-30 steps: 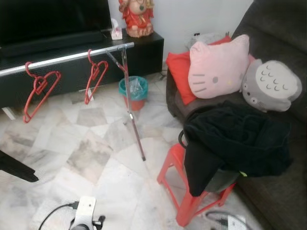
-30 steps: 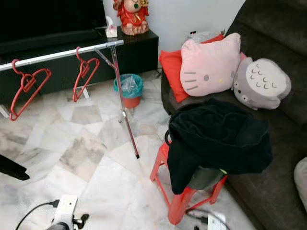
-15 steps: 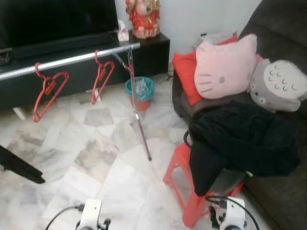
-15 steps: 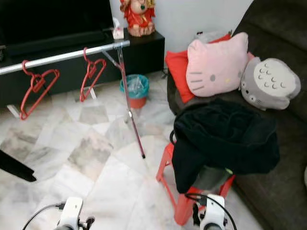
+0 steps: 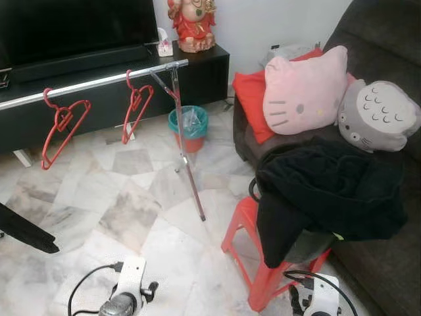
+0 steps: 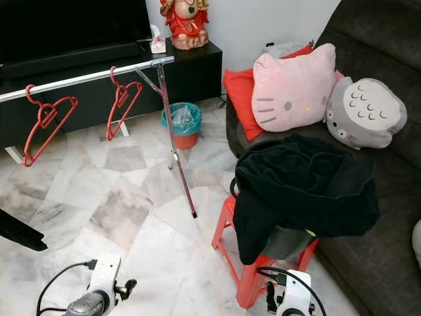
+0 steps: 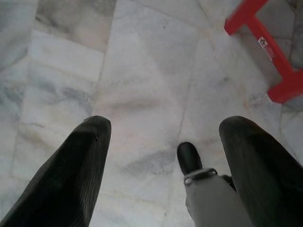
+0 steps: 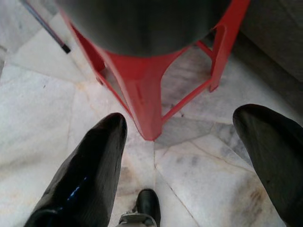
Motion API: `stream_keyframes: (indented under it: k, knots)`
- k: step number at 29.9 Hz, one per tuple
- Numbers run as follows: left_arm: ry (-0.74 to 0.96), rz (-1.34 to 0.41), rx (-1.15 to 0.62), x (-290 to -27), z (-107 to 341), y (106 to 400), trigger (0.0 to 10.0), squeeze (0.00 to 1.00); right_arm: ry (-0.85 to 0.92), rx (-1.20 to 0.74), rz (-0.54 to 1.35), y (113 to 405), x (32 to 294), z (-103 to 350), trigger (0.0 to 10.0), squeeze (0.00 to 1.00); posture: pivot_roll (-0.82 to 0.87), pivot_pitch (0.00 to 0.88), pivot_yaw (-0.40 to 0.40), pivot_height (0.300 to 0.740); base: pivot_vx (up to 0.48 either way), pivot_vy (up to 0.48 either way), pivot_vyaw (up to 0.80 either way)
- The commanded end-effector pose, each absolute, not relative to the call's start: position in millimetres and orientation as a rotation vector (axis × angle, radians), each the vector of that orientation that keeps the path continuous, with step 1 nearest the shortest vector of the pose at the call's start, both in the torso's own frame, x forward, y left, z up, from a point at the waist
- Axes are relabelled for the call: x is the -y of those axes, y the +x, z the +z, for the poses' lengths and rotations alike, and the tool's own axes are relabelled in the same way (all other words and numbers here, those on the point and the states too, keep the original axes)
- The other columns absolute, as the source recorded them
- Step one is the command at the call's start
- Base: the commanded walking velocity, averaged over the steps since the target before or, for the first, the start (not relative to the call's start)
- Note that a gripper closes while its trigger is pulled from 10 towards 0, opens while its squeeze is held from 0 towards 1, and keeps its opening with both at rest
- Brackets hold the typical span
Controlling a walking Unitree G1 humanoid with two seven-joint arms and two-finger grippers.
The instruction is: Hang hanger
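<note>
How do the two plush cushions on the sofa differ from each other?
The pink cat-face cushion is pink with a small nose and whisker marks; the grey round cushion is grey with a pale front dotted with dark marks. The pink one is larger and leans on a red pillow; the grey one sits further along the sofa. Both rest against the sofa back above the black garment.
</note>
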State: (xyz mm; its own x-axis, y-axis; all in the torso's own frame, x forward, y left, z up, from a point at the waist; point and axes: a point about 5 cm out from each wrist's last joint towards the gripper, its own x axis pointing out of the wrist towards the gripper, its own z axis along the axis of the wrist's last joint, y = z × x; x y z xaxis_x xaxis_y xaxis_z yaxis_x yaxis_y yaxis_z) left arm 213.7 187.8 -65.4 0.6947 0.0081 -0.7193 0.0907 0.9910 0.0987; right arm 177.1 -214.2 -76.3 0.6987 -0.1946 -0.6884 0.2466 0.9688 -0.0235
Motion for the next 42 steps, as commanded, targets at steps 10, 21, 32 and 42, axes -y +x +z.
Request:
stream_keyframes:
  k: [10,21,32,42]
  knots:
    - [0.157,-0.023,-0.833,-200.7,-68.6,205.0,10.0,0.00,0.089,-0.766,-0.225,177.5,204.8,-78.0,10.0,0.00,-0.08,0.000,0.017,0.740,0.000,-0.269,0.00]
    - [0.166,-0.039,-0.836,-199.3,-69.6,203.4,10.0,0.00,0.098,-0.784,-0.218,175.2,201.2,-80.1,10.0,0.00,-0.07,0.000,0.026,0.740,0.000,-0.267,0.00]
    - [0.165,-0.030,-0.834,-201.7,-69.4,202.9,10.0,0.00,0.101,-0.785,-0.216,174.1,200.2,-80.8,10.0,0.00,-0.07,0.000,0.036,0.740,0.000,-0.093,0.00]
    - [0.185,-0.036,-0.839,-206.6,-68.7,202.8,10.0,0.00,0.124,-0.714,-0.307,177.3,211.1,-75.2,10.0,0.00,-0.09,0.000,0.061,0.740,0.000,0.000,0.00]
